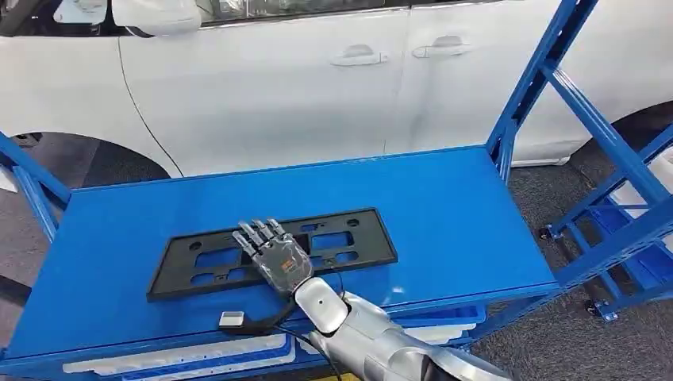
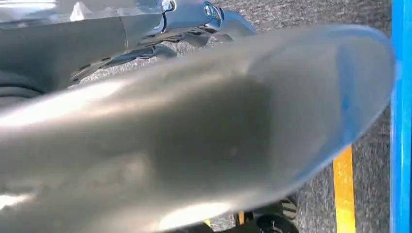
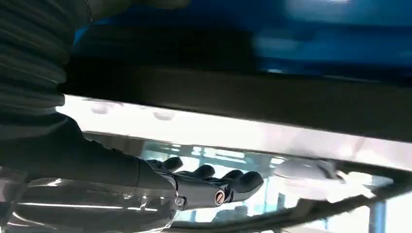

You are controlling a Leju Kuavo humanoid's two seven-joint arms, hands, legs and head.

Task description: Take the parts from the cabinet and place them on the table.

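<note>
plate [image 1: 274, 250] lies flat on the blue table [image 1: 444, 214], long axis crosswise; right hand [image 1: 274, 258] hovers above its middle, fingers straight, holding nothing. left hand's state i cannot tell.

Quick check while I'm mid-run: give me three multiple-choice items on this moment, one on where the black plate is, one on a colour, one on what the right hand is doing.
1. Where does the black plate lie?
A. Flat on the blue table top
B. On the floor
C. Leaning on the car

2. What colour is the car behind the table?
A. Red
B. White
C. Black

3. How is the right robot hand?
A. Hanging beside the table
B. Lifting the plate well clear of the table
C. Over the plate's middle, fingers stretched out

Answers:
1 A: the head view shows the plate lying flat on the table.
2 B: the car's doors and panels are white.
3 C: the hand lies over the plate with straight fingers pointing away from the robot; whether it presses or grips cannot be told.
</note>
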